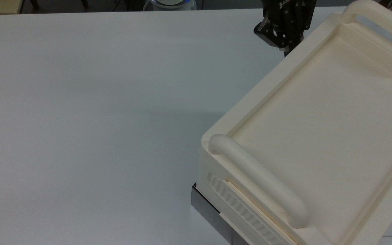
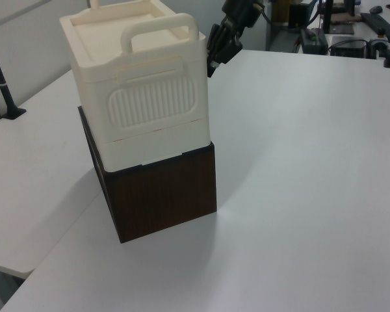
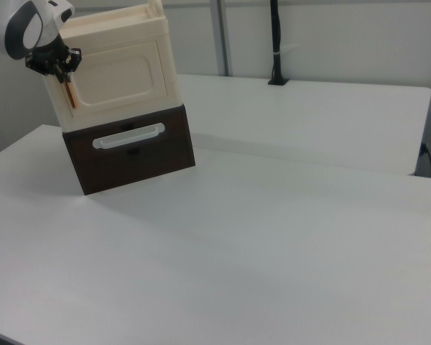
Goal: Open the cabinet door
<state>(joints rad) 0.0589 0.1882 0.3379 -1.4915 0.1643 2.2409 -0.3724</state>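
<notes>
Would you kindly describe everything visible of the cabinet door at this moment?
In the right view, the cabinet door is a cream-white, plastic-looking panel with a raised rim and rounded corners, standing upright on the front of the cabinet. It looks closed, lying flush with the front. A thin copper-orange bar handle runs vertically near the door's edge on the right view's left. The gripper is right at the handle's upper end; whether they touch cannot be told.

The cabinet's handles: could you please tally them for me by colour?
Thick rounded cream tubular top handles: 2
Small copper-orange bar handle on the cream-white cabinet door: 1
Long pale bar handle on the dark brown base: 1
Total: 4
</notes>
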